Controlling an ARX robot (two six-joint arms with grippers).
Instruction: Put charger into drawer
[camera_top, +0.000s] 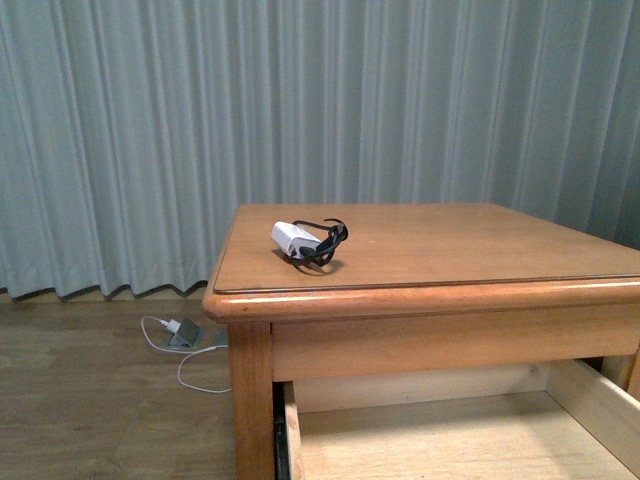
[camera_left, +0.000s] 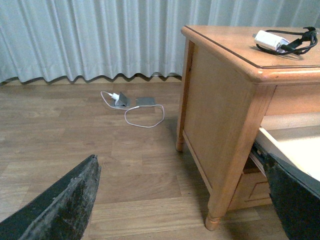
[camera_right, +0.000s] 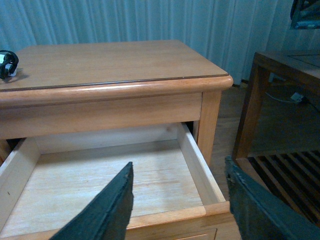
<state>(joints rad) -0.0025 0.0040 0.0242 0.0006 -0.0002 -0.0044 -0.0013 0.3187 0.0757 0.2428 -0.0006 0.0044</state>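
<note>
Fingers (camera_left: 65, 200) of the left gripper (camera_left: 180, 158) stood wide apart in the left wrist view, low over the floor (camera_left: 75, 140) beside the cabinet (camera_left: 220, 125). A grey device (camera_left: 122, 100) with a white cable lay near the curtain (camera_left: 100, 35). The charger (camera_left: 274, 40) lay on the cabinet top, well apart from them. In the right wrist view the right gripper (camera_right: 179, 164) gaped likewise just over the pulled-out drawer (camera_right: 197, 165), bare pale wood inside, with a dark stand (camera_right: 250, 107) alongside. The charger sat on the top, well off to one side. The front view showed it near the top's front-left corner, above the drawer.
</note>
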